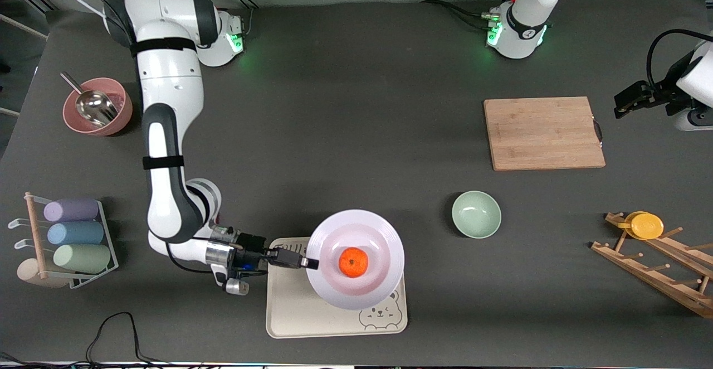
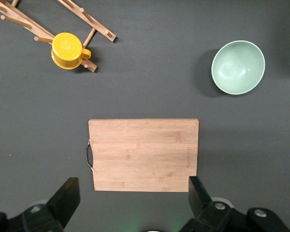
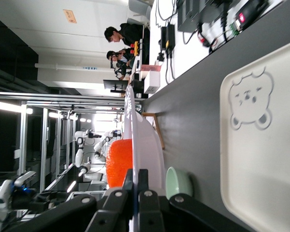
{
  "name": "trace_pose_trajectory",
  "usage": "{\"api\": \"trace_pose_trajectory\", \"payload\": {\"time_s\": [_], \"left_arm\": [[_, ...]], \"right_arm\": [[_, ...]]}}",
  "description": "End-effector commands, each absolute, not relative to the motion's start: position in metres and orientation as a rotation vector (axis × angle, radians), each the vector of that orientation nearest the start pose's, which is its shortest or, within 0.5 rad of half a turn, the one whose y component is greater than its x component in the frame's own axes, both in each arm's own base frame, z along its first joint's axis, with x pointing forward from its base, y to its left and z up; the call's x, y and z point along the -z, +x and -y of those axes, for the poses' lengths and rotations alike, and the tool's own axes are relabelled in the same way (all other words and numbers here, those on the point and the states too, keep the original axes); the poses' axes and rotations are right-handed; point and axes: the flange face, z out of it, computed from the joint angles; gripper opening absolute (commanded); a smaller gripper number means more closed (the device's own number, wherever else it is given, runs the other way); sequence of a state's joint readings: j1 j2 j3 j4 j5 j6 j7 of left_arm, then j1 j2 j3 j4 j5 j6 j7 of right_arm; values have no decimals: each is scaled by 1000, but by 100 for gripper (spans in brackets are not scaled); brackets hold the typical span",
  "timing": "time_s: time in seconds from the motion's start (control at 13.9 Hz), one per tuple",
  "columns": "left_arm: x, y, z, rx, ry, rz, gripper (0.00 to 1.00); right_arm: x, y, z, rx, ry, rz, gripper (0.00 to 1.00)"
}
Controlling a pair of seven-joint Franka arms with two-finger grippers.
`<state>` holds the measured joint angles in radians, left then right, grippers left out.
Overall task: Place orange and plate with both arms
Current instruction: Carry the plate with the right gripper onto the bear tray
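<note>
We see the small round bright-orange fruit (image 1: pixel 353 262) sitting in the well of the round white, faintly lavender shallow plate (image 1: pixel 384 235), so the plate serves as its carrier. The right wrist view shows the plate raised clear of the rectangular cream tray with a bear drawing (image 1: pixel 312 316), which lies close to the tabletop's edge nearest the front camera. The plate hangs over the tray's end toward the left arm, and we judge it is about to be set down there.

The right hand (image 1: pixel 309 262) is clamped on the plate's rim at the side toward the right arm's end of the tabletop, its fingers (image 3: pixel 137 186) pinched together over the thin edge. Gripping the rim sideways keeps the plate roughly level, which we judge is what stops the orange from rolling.

The left hand (image 2: pixel 135 193) hovers over the rectangular bamboo cutting board (image 1: pixel 543 133) with its fingers spread wide and nothing between them; that arm waits. A pale green bowl (image 1: pixel 476 214) stands on the tabletop between the board and the tray.
</note>
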<state>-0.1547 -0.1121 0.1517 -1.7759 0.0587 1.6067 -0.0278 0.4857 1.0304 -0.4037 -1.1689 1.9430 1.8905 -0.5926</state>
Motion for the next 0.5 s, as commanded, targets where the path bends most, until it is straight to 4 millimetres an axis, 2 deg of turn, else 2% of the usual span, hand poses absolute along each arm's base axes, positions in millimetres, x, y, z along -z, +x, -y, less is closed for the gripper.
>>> {"api": "trace_pose_trajectory", "payload": {"time_s": [0.0, 0.22, 0.43], "left_arm": [[-587, 519, -9, -78, -3107, 10, 100], [-586, 520, -9, -80, -3106, 10, 100], [-585, 520, -8, -83, -3106, 8, 100]], "right_arm": [[-226, 764, -243, 224, -1753, -141, 0], [-195, 760, -238, 221, -1778, -142, 0], [-151, 755, -226, 222, -1802, -147, 0]]}}
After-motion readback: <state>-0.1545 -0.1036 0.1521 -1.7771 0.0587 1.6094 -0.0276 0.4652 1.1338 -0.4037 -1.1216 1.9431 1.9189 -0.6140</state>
